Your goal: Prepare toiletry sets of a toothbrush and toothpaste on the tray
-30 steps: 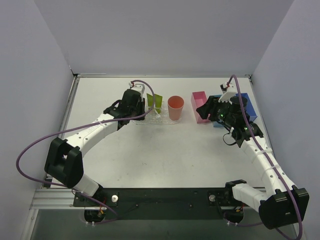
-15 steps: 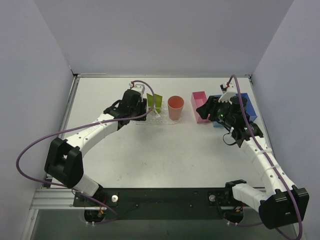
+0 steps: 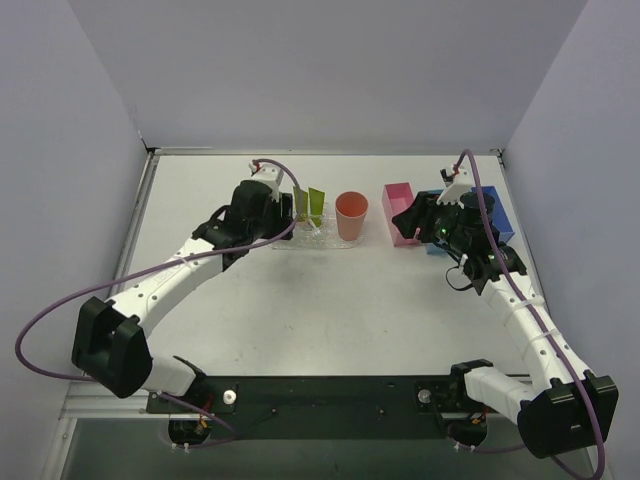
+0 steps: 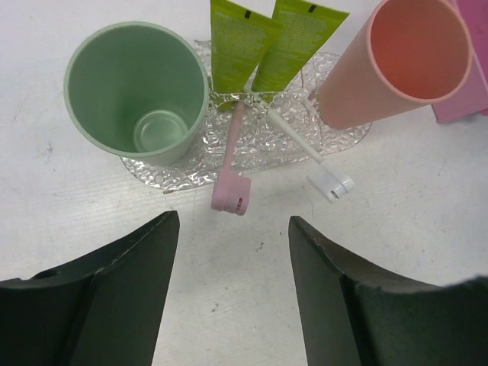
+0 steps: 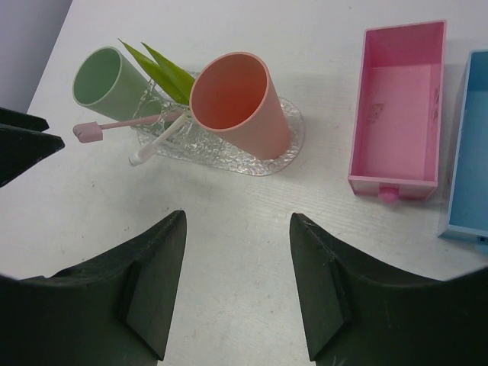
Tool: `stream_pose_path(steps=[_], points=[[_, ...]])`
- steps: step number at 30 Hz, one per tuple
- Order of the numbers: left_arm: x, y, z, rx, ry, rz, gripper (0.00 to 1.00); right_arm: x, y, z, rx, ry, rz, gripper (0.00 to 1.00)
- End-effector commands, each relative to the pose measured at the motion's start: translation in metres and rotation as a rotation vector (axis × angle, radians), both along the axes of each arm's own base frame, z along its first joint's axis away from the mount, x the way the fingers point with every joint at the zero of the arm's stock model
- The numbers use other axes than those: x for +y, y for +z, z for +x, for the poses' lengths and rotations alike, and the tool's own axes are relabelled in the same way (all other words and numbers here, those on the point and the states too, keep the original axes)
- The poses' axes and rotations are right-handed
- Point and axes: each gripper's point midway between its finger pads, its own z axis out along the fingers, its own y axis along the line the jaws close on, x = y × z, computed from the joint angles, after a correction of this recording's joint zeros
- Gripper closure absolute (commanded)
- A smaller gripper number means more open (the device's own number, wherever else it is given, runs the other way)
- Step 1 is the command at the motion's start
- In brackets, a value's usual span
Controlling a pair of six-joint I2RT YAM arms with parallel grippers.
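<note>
Left wrist view has the left gripper (image 4: 232, 229) at the bottom of the frame, its two dark fingers wide apart and nothing between them, only bare table (image 4: 252, 305). Above it in the frame lies the tray (image 4: 191, 164), clear and bumpy. A green cup (image 4: 137, 91) stands on the tray's left end, at the upper left of the frame, and a salmon cup (image 4: 381, 76) on the right end, at the upper right. Between the cups, at the top centre, two lime tubes (image 4: 236, 42) stand side by side with their flat ends up. A pink toothbrush (image 4: 232, 164) lies on the tray below the tubes, and its head sticks out over the tray's lower edge, above the table. A white toothbrush (image 4: 305, 149) lies just to the right of it at a slant, and its head is also past the edge, near the salmon cup. Both brushes are apart from the fingers. In the right wrist view the right gripper (image 5: 236, 229) is at the bottom of the frame, also wide open and empty, well apart from the tray. A pink bin (image 5: 396, 107) is in the upper right of that frame and a blue bin (image 5: 469, 152) is at the right edge.
</note>
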Motion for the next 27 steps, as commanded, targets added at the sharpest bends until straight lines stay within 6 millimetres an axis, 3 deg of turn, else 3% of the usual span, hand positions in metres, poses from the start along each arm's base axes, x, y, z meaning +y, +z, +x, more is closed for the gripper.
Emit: stream_pose_path(steps=[1,4,10,12,13,14,15,16,18,23,27], points=[[-0.001,0.045,0.003,-0.156,-0.012,-0.067,0.30,0.000,0.009,0.003,-0.039,0.002,0.016,0.48],[0.006,0.056,0.000,-0.197,0.010,-0.094,0.28,-0.001,0.013,0.001,-0.049,-0.001,0.017,0.48],[0.045,0.067,-0.001,-0.217,0.132,-0.197,0.26,-0.007,0.022,-0.007,-0.073,-0.022,0.004,0.48],[0.053,0.083,-0.005,-0.270,0.136,-0.238,0.25,-0.011,0.023,-0.011,-0.080,-0.034,-0.007,0.48],[0.059,0.077,-0.008,-0.272,0.150,-0.236,0.25,-0.012,0.025,-0.012,-0.087,-0.036,-0.010,0.48],[0.064,0.081,-0.010,-0.297,0.167,-0.240,0.14,-0.015,0.026,-0.012,-0.096,-0.051,-0.017,0.48],[0.071,0.094,-0.014,-0.345,0.185,-0.258,0.11,-0.018,0.024,-0.017,-0.087,-0.056,-0.031,0.48],[0.076,0.091,-0.017,-0.353,0.202,-0.254,0.10,-0.020,0.022,-0.018,-0.087,-0.063,-0.039,0.48],[0.088,0.105,-0.025,-0.409,0.245,-0.257,0.09,-0.026,0.024,-0.022,-0.101,-0.087,-0.055,0.48],[0.117,0.118,-0.040,-0.474,0.357,-0.245,0.09,-0.039,0.022,-0.029,-0.134,-0.137,-0.089,0.48],[0.124,0.128,-0.050,-0.525,0.360,-0.246,0.08,-0.046,0.025,-0.034,-0.172,-0.170,-0.096,0.48]])
